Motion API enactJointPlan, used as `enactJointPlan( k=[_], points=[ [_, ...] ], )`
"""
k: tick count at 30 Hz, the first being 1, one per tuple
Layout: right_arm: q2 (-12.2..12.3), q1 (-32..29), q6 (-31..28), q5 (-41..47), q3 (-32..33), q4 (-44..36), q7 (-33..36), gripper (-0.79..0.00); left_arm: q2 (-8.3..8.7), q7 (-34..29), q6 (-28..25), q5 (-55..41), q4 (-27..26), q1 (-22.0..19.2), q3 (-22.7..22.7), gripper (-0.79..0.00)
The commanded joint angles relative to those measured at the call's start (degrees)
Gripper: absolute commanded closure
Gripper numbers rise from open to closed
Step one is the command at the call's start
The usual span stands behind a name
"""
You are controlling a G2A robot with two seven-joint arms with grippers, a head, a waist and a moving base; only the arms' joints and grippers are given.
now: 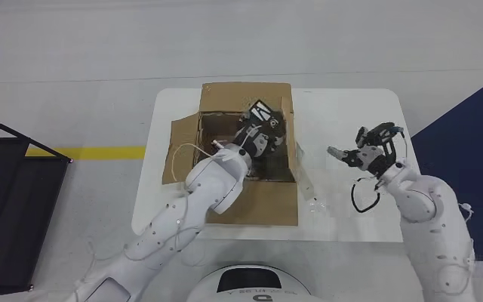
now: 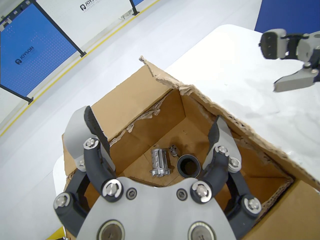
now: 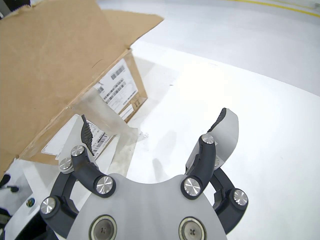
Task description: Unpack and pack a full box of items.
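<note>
My left gripper (image 2: 155,123) spread wide over the cardboard box (image 2: 130,101), metal cylinder (image 2: 159,162) and black ring (image 2: 188,166) together on its floor, my right gripper (image 3: 155,117) spread too, beside it

Box opening partly covered; table beside it left free

The open top of the cardboard box (image 1: 256,205) is overhung by the left gripper (image 2: 153,116), its spread fingers clear of the box walls and a torn upright flap (image 2: 195,101). Floor room inside is taken by a metal cylinder (image 2: 159,163), a black ring (image 2: 188,167) and a small part (image 2: 173,149); bare cardboard is left around them. The table (image 1: 339,113) to the box's right is occupied by the wide-spread right gripper (image 3: 154,114), and by loose tape (image 3: 122,126) jutting from the box side.
</note>
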Motion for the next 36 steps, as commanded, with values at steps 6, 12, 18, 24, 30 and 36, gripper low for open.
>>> enactJointPlan(
  k=[6, 12, 18, 24, 30, 36],
  points=[
    [-0.6, -13.9, -6.5, 1.7, 10.1, -3.5, -19.2, -0.785, -2.79, -1.0, 1.5, 1.6, 6.4, -4.7, 7.6, -0.785],
    [-1.1, -17.3, -6.9, -1.3, 11.4, -5.3, -24.6, -0.785, -4.82, -1.6, 3.0, 7.3, 13.7, -6.9, 12.4, -0.785],
    [-1.3, -18.2, -6.9, -2.6, 11.9, -6.1, -27.3, -0.785, -4.92, -0.7, 5.2, 6.3, 10.2, -6.8, 7.4, -0.785],
    [-2.3, -22.5, -3.4, -4.6, 13.6, -8.9, -35.4, -0.785, -1.79, 1.8, 4.3, 11.8, 0.0, -0.5, -6.1, -0.785],
    [-2.5, -25.4, -6.1, -7.7, 15.2, -15.6, -36.3, -0.785, 1.30, 3.8, -2.1, 11.0, -10.8, 10.7, -23.3, -0.785],
    [-1.9, -22.4, -6.9, -5.9, 15.5, -25.5, -26.7, -0.785, 2.49, 5.4, -3.9, 5.9, -13.4, 18.6, -35.1, -0.785]
  ],
)
